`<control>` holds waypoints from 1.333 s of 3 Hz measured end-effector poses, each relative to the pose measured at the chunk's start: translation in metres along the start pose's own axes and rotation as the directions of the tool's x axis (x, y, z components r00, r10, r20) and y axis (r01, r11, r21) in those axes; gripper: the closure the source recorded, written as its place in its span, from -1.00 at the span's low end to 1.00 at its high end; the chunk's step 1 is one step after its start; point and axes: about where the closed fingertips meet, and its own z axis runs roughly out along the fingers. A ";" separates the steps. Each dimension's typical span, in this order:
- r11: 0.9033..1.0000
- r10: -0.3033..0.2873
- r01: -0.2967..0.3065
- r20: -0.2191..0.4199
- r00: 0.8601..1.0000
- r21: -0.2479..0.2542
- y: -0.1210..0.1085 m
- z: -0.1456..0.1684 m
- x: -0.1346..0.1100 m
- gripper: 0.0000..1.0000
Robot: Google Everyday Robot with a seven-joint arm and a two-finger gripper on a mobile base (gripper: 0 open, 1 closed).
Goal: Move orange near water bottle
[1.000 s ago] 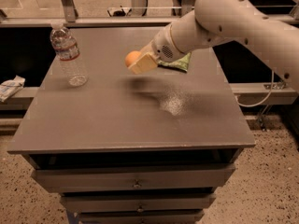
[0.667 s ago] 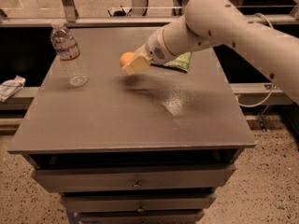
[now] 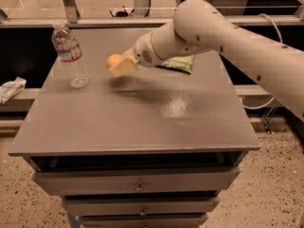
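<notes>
Grips the orange [image 3: 113, 60] in the gripper [image 3: 118, 65], clamped tight on it, above the grey table [image 3: 142, 127], near the water bottle [image 3: 71, 72] yet apart; red-and-white label band [image 3: 69, 55] on that bottle, writing unreadable. Partly hides a green chip bag [image 3: 180, 63] behind.

Above the grey bench [image 3: 142, 122], the hand [image 3: 119, 65] grips the orange [image 3: 113, 60] in the air, right of the upright water bottle [image 3: 70, 56] and apart from it, while a green bag [image 3: 179, 63] lies behind the arm [image 3: 204, 27].
</notes>
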 end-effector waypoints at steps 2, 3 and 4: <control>0.997 0.023 -0.019 0.041 0.999 -0.075 0.027 0.026 -0.007 1.00; 0.994 0.041 -0.036 0.046 0.998 -0.103 0.038 0.039 -0.001 0.72; 0.991 0.053 -0.046 0.051 0.997 -0.122 0.045 0.049 0.002 0.25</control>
